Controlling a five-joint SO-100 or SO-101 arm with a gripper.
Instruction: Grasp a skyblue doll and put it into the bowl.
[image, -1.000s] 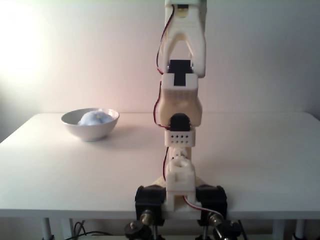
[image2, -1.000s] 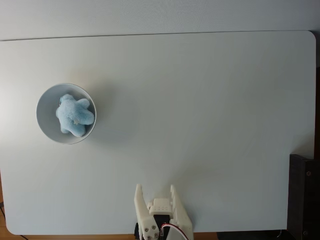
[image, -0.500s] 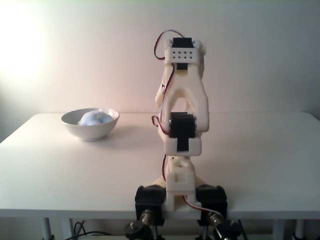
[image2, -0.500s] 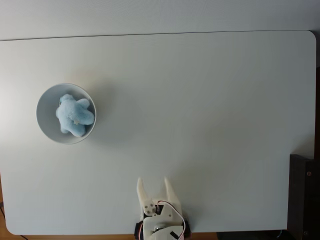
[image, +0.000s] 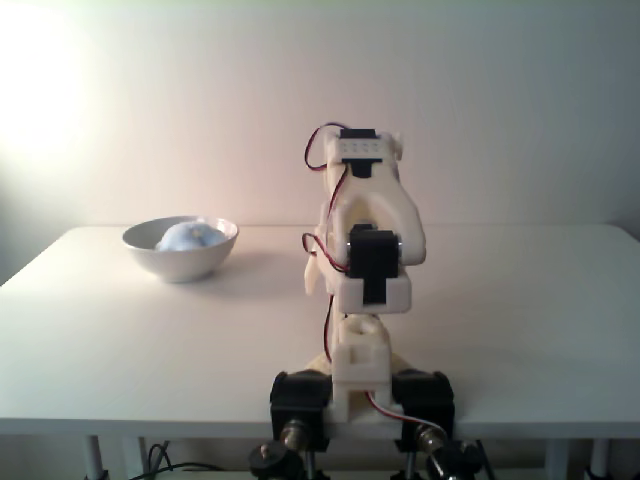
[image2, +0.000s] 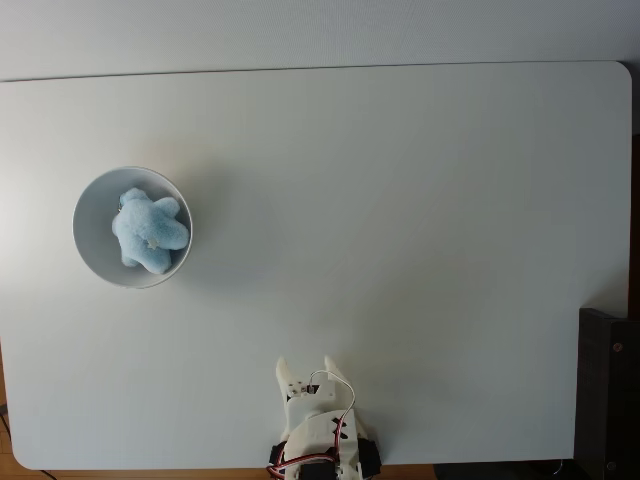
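**Plush toy settled in bowl, arm folded at table edge**

Tabletop (image2: 420, 220), white and rectangular, is seen spread across nearly the whole frame from above; in the front-facing fixed view (image: 520, 300) it is seen as a wide band across the middle, backed by a pale wall.

Next in size, the white robot arm (image: 362, 260) is seen folded low over its base at bottom centre of the front-facing view, with red wires looped along its side and black clamps at the table's near edge. From above, it is seen at the bottom centre of the frame.

A dark object (image2: 608, 390) is cut off by the lower right corner of the view from above.

The white ceramic bowl (image2: 90, 255) is placed at the left of the frame from above, and at left of centre in the front-facing view (image: 185, 262), well apart from the arm.

The skyblue doll (image2: 148, 232) is held inside the bowl, lying within its rim; from the front its pale top (image: 188, 236) is seen just above the rim.

The gripper (image2: 305, 364) is seen from above with its two finger tips parted by a moderate gap, and nothing is held between them.
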